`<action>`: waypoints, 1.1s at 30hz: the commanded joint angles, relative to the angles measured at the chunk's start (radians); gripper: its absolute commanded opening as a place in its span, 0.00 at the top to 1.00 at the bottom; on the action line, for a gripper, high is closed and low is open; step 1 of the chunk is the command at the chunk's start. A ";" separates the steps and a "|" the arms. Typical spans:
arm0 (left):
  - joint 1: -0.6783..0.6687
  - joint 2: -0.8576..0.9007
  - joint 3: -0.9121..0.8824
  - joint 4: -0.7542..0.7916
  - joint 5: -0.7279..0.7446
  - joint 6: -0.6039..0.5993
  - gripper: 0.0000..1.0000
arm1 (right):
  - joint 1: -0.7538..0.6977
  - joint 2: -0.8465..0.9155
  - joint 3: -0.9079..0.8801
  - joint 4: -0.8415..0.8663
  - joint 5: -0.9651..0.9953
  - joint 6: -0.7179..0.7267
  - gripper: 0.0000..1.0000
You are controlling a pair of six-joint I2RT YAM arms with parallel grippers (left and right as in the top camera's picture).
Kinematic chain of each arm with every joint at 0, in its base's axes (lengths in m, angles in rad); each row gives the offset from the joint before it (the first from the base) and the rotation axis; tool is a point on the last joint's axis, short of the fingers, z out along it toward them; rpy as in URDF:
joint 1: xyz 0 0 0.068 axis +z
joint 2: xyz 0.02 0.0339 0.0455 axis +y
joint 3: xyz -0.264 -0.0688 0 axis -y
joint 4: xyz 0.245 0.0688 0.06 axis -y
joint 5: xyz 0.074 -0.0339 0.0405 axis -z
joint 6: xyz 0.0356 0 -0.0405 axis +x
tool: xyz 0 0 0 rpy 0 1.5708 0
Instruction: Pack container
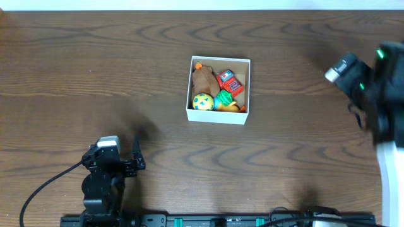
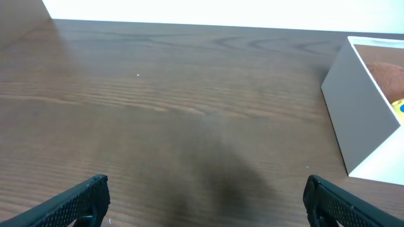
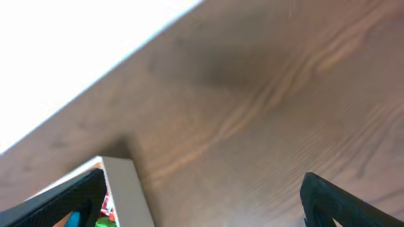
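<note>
The container (image 1: 218, 116) is a small square white box at the table's middle. It holds a brown plush toy (image 1: 203, 79), a red toy (image 1: 230, 82), a yellow ball (image 1: 202, 101), and a green and orange toy (image 1: 225, 101). My left gripper (image 1: 130, 157) is open and empty, low at the front left, well apart from the box; its wrist view (image 2: 205, 202) shows the container (image 2: 356, 107) at the right. My right gripper is open and empty (image 3: 202, 205), raised at the right; its view shows the container's corner (image 3: 129, 192).
The brown wood table (image 1: 303, 139) surrounds the box. The right arm's body (image 1: 379, 88) hangs over the right edge. A black rail (image 1: 221, 221) and a cable (image 1: 44, 189) lie along the front edge.
</note>
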State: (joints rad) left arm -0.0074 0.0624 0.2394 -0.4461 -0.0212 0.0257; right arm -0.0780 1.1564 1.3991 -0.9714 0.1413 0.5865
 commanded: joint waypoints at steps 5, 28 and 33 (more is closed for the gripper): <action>-0.002 -0.006 -0.010 -0.042 0.013 -0.004 0.02 | 0.014 -0.312 -0.231 0.078 0.119 -0.189 0.01; -0.002 -0.006 -0.010 -0.321 0.013 -0.004 0.02 | 0.014 -0.893 -1.203 0.763 -0.183 -0.422 0.01; -0.002 -0.006 -0.010 -0.320 0.013 -0.004 0.02 | 0.014 -0.911 -1.255 0.783 -0.183 -0.418 0.01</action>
State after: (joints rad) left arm -0.0078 0.0624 0.2340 -0.7620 -0.0071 0.0257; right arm -0.0708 0.2581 0.1631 -0.1959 -0.0223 0.1673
